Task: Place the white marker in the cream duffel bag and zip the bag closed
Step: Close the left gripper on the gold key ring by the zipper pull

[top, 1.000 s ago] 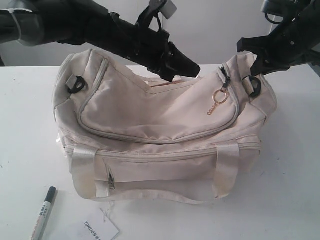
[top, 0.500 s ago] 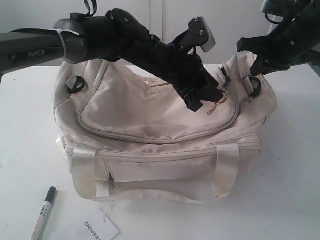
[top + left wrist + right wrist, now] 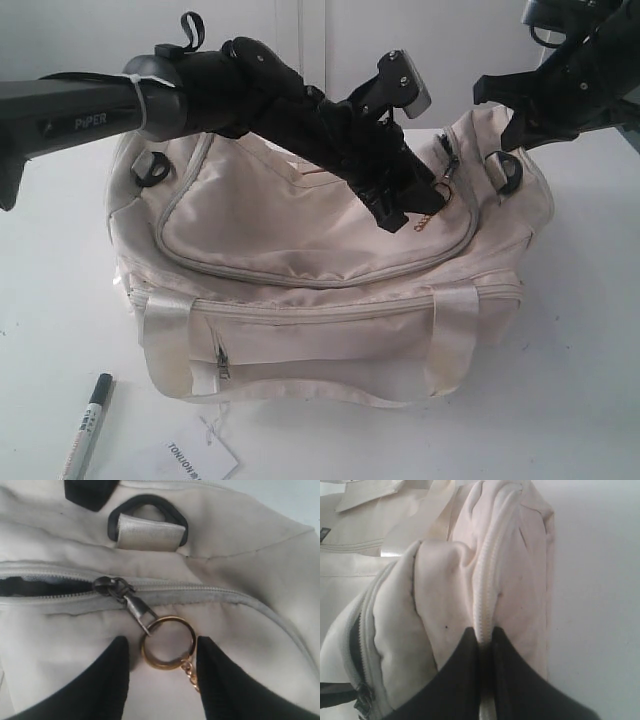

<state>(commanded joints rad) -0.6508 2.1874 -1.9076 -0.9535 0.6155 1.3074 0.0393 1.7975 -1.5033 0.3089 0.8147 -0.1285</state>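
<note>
**Figure. Two claws at a bag's top zip; exterior and wrist views.**

The left claw (image 3: 161, 644) stands open over the top of a large, soft cream duffel bag (image 3: 300, 345). Its two black fingers (image 3: 102, 680) stand one on each side of a gold metal ring pull (image 3: 165, 664). The ring lies between the fingers and sits closer to one of them; contact cannot be told. A fine gold chain (image 3: 190, 674) hangs from the ring beside that nearer finger.

Just beyond the fingertips, a dark metal zip slider (image 3: 112, 586) sits on the curved top zip. On one side of the slider the teeth part onto a dark lining (image 3: 30, 586); on the other side they are joined. Farther beyond the fingertips, a black end ring (image 3: 147, 501) holds a shiny cream strap loop (image 3: 147, 532).

The right claw (image 3: 485, 636) is closed at the bag's end. It pinches a raised fold of cream fabric, carrying a pale zip seam (image 3: 487, 580), between its black fingers.

The slim white marker (image 3: 88, 425), which has a dark cap, lies outside the bag on the white table (image 3: 580, 380). It is well apart from both claws, beyond the bag's front face from the left claw and farther from the right claw. A white printed paper tag (image 3: 200, 460) lies near the marker without touching it.
</note>
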